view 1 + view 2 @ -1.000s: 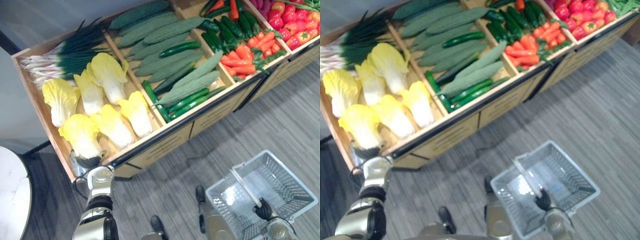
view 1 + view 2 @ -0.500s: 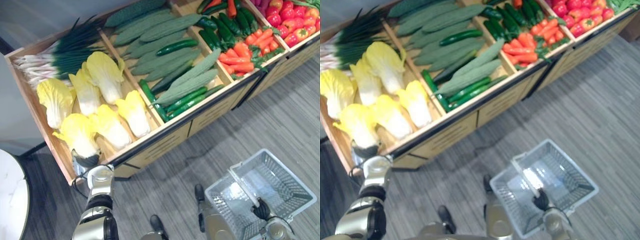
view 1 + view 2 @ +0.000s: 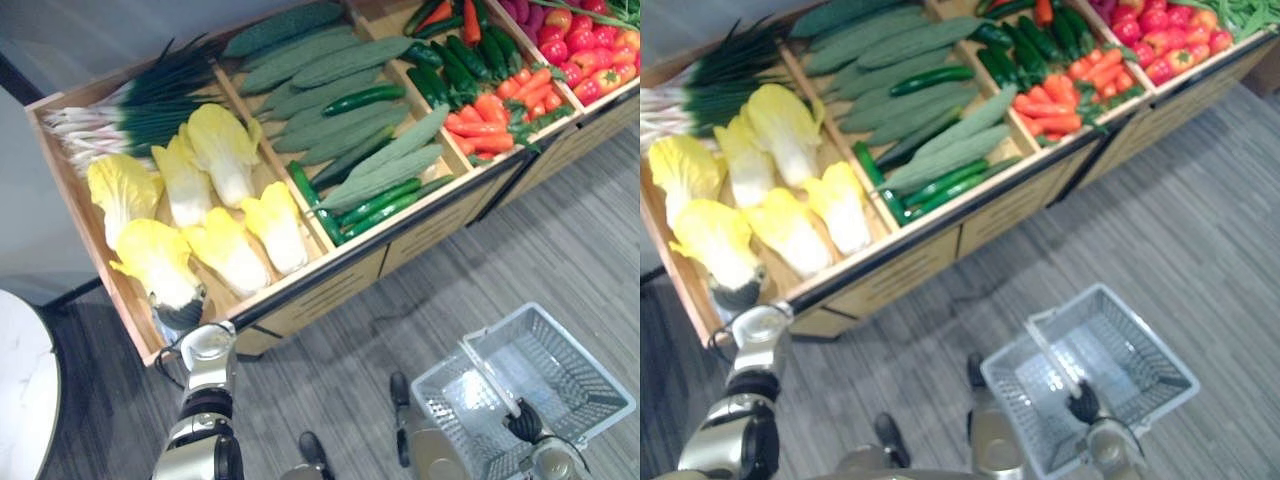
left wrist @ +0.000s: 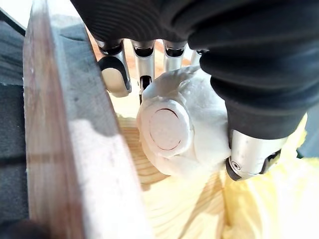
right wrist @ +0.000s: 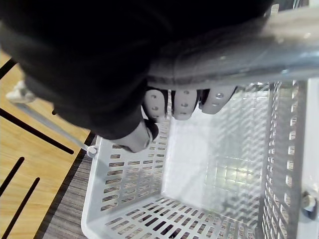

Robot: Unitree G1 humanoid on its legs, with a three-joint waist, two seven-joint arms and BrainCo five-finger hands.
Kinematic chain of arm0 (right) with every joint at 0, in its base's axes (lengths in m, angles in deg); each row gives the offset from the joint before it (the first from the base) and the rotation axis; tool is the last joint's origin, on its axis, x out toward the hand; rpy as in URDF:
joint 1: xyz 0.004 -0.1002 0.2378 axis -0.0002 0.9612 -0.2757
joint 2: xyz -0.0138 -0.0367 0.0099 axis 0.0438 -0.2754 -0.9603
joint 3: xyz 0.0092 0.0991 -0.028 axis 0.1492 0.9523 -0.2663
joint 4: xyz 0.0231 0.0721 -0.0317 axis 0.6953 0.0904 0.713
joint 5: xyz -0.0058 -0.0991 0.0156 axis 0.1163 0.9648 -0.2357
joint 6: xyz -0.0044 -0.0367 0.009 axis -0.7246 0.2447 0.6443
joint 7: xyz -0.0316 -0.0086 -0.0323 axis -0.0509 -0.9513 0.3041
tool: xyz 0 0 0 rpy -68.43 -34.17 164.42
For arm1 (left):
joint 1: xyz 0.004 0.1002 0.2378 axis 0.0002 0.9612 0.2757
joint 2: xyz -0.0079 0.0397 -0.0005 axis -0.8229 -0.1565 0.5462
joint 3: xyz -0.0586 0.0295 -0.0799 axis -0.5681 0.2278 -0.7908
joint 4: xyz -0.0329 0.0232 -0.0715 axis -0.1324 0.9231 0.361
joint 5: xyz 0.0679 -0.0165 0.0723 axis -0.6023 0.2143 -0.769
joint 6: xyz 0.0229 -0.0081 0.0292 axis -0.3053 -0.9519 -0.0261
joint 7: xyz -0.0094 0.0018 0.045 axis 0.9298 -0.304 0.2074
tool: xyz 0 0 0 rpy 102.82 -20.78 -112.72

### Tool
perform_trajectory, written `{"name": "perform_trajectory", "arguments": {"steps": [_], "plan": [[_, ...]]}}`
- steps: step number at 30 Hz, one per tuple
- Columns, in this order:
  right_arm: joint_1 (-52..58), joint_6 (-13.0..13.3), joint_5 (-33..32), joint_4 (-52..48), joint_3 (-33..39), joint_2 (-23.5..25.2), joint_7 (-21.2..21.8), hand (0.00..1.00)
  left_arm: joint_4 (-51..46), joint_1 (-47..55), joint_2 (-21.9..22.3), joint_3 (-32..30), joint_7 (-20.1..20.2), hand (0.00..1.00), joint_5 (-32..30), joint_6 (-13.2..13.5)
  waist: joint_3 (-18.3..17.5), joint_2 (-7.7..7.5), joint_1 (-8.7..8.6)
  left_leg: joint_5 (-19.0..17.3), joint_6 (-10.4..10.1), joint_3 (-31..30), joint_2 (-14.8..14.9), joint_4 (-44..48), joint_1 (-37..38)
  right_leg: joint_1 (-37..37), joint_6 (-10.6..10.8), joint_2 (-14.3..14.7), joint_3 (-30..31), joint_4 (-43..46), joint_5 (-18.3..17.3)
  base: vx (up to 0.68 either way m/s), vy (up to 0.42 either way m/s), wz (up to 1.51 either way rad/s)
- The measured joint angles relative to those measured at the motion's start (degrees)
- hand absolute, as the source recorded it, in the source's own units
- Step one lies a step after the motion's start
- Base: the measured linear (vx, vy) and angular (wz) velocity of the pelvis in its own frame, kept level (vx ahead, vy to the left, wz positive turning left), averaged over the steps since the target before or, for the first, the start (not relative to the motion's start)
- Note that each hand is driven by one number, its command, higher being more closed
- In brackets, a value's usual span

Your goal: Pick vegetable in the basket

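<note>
The fingers of my left hand are curled round the white stem end of a pale yellow leafy cabbage, with the thumb pressing on the opposite side. Just beside these fingers stands the light wooden wall of the display crate. The cabbage lies inside that crate's corner compartment. Past the fingers, more yellow cabbages share the compartment. Beyond the divider lie long green cucumbers.

The fingers of my right hand are wrapped round the metal handle of a grey perforated plastic basket. The basket is well apart from the cabbage, over the grey plank floor.
</note>
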Motion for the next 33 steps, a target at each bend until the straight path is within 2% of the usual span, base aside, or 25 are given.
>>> {"name": "perform_trajectory", "arguments": {"steps": [4,15,19,22,25,27,33], "plan": [[0.2,-0.7,0.0,1.0,1.6,0.7,0.1,1.0,-5.1,3.4,2.7,0.7,-0.2,1.0,1.2,0.6,0.0,-0.02,0.05,0.0,0.0,-1.3,-0.1,0.0,1.0,1.6,0.0,-0.3,-1.0,-0.1,-0.2,-0.01,-0.014,0.13],[1.9,-1.8,0.0,1.0,5.1,1.7,1.0,1.0,-16.4,9.2,4.9,0.6,-0.7,1.0,1.9,0.6,-0.6,-0.26,0.45,0.7,0.4,-3.9,-0.1,0.0,0.7,2.6,0.0,-0.6,-3.0,-0.1,-0.2,-0.01,-0.029,0.1],[2.4,-1.9,0.1,1.0,6.6,1.9,1.2,1.0,-24.5,11.3,4.9,0.8,-0.9,1.0,-1.2,0.5,-1.9,-0.21,0.62,0.8,0.4,-4.3,-0.1,0.0,0.8,3.2,0.0,-0.6,-3.7,-0.5,-0.2,0.01,-0.018,0.06],[2.7,-1.9,0.0,1.0,8.1,1.8,1.2,1.0,-31.3,13.0,4.0,3.6,-0.1,1.0,-5.5,0.5,-3.5,-0.23,0.99,0.8,0.4,-4.4,-0.2,0.0,1.0,3.5,0.0,-0.6,-3.6,-0.7,-0.2,0.01,-0.004,0.03],[2.6,-1.8,0.0,0.4,9.6,-0.1,1.2,1.0,-36.3,13.6,1.4,8.1,2.1,1.0,-10.2,1.0,-3.9,-0.15,1.45,0.8,0.4,-4.0,-0.4,-0.1,2.1,4.3,0.0,-0.4,-3.0,-0.7,-0.2,-0.01,-0.006,-0.06],[2.3,-1.8,-0.1,-1.0,11.1,-1.9,1.4,1.0,-38.3,14.9,-0.4,10.6,4.3,1.0,-11.4,2.9,-4.6,0.06,1.21,0.6,0.4,-3.0,-0.6,-0.2,2.8,4.3,0.1,-0.2,-1.9,-0.7,-0.1,-0.02,-0.005,-0.21],[-0.9,-1.6,-0.1,-1.6,11.4,-7.8,2.5,1.0,-42.4,17.6,-1.7,17.7,11.2,1.0,-12.0,6.7,-5.7,0.97,0.64,-0.8,0.3,1.9,-0.8,-0.3,5.1,4.3,0.9,0.3,3.2,-1.1,0.4,0.0,0.013,-0.42]]}}
